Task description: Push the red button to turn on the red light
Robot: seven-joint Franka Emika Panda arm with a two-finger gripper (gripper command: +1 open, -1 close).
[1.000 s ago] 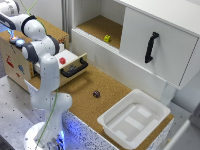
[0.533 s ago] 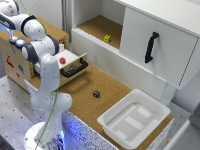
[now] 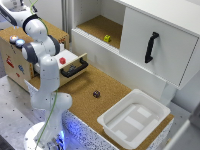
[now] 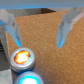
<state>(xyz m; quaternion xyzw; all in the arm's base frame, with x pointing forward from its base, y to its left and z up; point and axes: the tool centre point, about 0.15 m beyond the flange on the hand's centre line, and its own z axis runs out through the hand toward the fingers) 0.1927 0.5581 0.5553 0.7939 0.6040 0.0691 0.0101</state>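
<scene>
Hovering with fingers spread, the pincer (image 4: 39, 31) hangs above the small round orange-red-centred, pale-ringed button (image 4: 22, 57) on the wooden box (image 3: 15, 62).

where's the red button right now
In the wrist view the red button sits on the wooden box top, next to a bluish-white cap and near one finger of the open gripper.
</scene>
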